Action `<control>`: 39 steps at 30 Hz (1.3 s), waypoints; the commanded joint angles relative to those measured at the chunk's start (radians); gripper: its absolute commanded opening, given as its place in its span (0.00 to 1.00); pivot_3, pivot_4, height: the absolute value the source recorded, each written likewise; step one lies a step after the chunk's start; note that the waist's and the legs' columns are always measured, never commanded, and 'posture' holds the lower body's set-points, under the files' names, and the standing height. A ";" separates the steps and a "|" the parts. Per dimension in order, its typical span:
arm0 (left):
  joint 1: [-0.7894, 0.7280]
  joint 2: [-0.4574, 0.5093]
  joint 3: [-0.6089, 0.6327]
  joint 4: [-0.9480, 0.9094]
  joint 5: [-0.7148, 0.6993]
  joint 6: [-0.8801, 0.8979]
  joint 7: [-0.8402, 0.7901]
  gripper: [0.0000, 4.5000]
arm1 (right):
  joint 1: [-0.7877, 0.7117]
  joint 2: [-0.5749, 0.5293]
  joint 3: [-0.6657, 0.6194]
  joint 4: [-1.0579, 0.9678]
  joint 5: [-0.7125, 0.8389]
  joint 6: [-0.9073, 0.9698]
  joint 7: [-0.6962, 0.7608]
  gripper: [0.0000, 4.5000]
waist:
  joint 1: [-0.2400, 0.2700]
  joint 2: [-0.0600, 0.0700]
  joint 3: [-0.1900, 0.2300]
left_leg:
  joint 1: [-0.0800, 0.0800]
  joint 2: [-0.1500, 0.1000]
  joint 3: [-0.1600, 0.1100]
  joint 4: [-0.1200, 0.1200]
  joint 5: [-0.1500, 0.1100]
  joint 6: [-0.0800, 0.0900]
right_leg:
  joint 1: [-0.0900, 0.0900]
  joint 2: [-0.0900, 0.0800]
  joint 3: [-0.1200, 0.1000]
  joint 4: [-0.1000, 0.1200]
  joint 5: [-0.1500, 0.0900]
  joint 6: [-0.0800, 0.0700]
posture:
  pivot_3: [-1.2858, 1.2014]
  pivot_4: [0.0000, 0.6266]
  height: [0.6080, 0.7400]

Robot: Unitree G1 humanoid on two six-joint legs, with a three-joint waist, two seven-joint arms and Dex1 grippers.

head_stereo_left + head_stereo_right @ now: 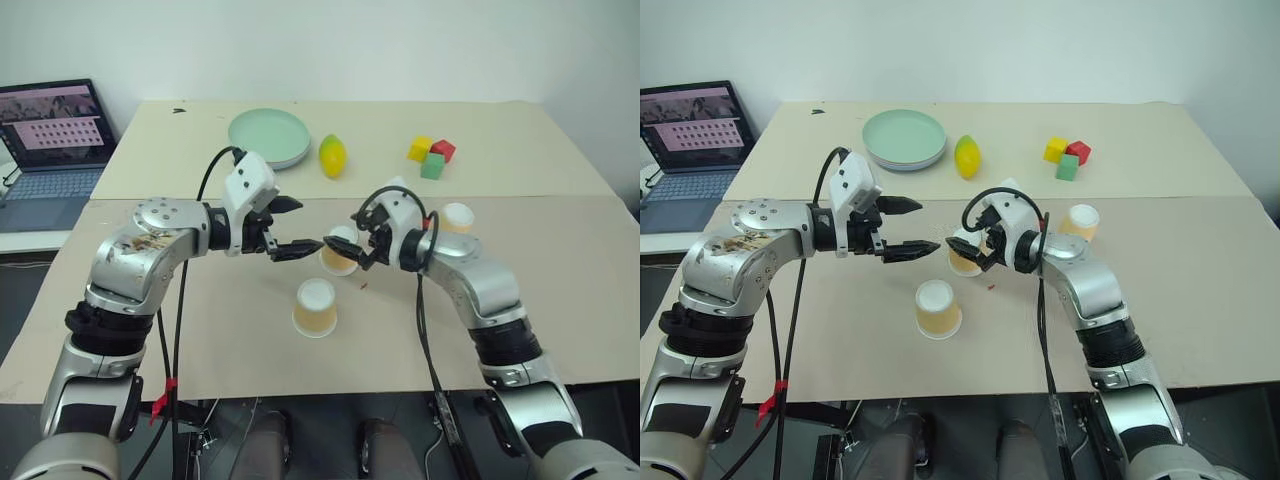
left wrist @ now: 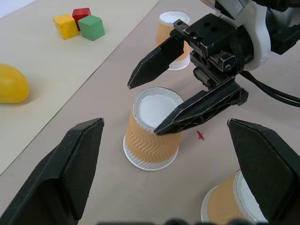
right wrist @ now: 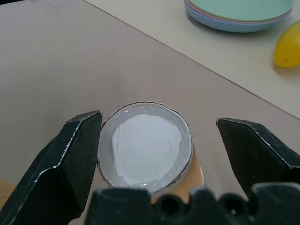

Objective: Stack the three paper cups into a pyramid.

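near cup: one cup (image 1: 316,308) sits upside down on its own, closest to the robot, nothing touching it

middle cup: second cup (image 2: 152,134), also upside down, on the table right between the two arms

right gripper: right gripper (image 2: 185,89) has its fingers spread on either side of the middle cup's top, not clamped, gap visible on the right side in the wrist view

left gripper: left gripper (image 1: 290,228) hovers just beside that same cup, fingers wide apart, holding nothing

far cup: third cup (image 1: 457,219) stands upside down behind the right arm, apart from the others

progress: honestly looks early. All three cups are on the table, none stacked, and no two sit side by side as a base yet. So base pair plus the top cup are all left, I'd guess

room: plenty of bare table around the near cup; the tight spot is the middle, where both grippers crowd one cup

far stuff: lemon (image 1: 332,155), plate (image 1: 269,138) and blocks (image 1: 431,155) sit well back, out of the way. Laptop (image 1: 52,150) is off the table's left edge
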 commanded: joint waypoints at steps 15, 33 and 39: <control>-0.034 -0.020 -0.009 0.016 0.002 -0.042 -0.019 1.00 | 0.298 -0.445 -0.504 -0.151 0.171 0.038 0.106 0.99 | 0.021 -0.001 0.000 | -0.002 0.000 0.001 0.000 -0.001 0.001 | 0.002 0.000 -0.001 -0.004 0.000 0.000 | 0.52 0.24 1.00; -0.041 -0.011 -0.005 0.008 0.003 -0.033 -0.018 1.00 | 0.202 -0.288 -0.391 0.212 0.086 -0.235 0.104 0.99 | -0.003 -0.001 0.000 | -0.001 0.000 0.005 0.000 -0.001 0.001 | -0.003 0.001 0.009 -0.001 0.000 0.000 | 0.52 0.24 1.00; -0.031 0.006 0.006 -0.008 -0.002 -0.022 -0.006 1.00 | 0.120 -0.278 -0.347 0.341 0.049 -0.308 0.126 0.99 | -0.001 -0.001 0.000 | -0.001 0.000 0.007 0.000 -0.001 0.001 | -0.003 0.001 0.009 -0.001 0.000 0.000 | 0.52 0.24 1.00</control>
